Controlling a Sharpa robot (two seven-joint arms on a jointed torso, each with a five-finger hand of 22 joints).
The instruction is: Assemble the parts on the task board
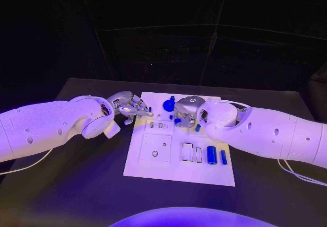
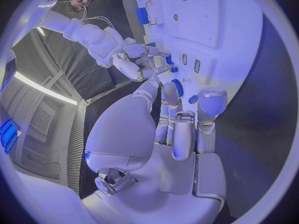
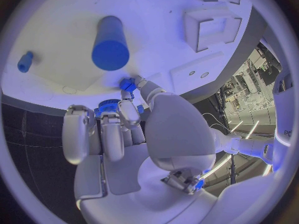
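The white task board (image 1: 178,163) lies in the middle of the table. My right hand (image 1: 185,111) hovers over its far middle and pinches a small blue part (image 3: 127,83) at its fingertips, just above the board. A blue toothed disc (image 3: 108,104) sits close behind those fingers. A tall blue cylinder (image 3: 110,42) stands on the board to the near right of them, and a small blue peg (image 3: 25,62) lies farther off. My left hand (image 1: 131,107) reaches over the board's far left corner, fingers stretched toward the blue disc (image 2: 179,88). A small blue piece (image 2: 193,99) shows between its thumb and fingers; whether it is held is unclear.
Two blue cylinders (image 1: 212,155) lie side by side at the board's near right, next to rectangular recesses (image 1: 188,152). A square raised block (image 1: 156,148) with a hole takes up the near left. Black table surrounds the board on all sides.
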